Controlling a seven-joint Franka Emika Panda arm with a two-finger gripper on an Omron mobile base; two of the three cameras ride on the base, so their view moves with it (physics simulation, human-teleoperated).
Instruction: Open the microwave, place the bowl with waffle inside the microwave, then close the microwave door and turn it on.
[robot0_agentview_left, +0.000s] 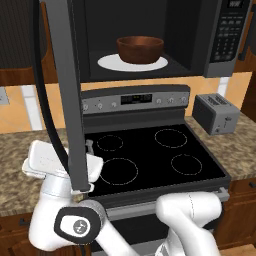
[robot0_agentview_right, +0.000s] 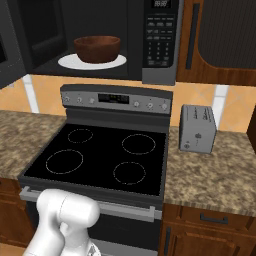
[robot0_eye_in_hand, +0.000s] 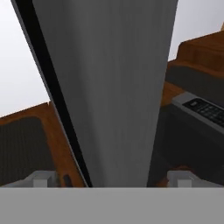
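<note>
Grey-steel microwave door (robot0_agentview_left: 67, 95) is standing between the pincer's (robot0_eye_in_hand: 111, 177) spread jaws; it is needing a steady sideways push shut.

White rounded arm (robot0_agentview_left: 187, 220) segments, dark joint cap bearing round white emblem.

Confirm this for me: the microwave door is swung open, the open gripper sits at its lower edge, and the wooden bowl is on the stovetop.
One thing is wrong: the wooden bowl is not on the stovetop; it sits on the white turntable plate inside the microwave, as the left base view shows. The microwave door is open, with the open gripper at its lower edge.
</note>
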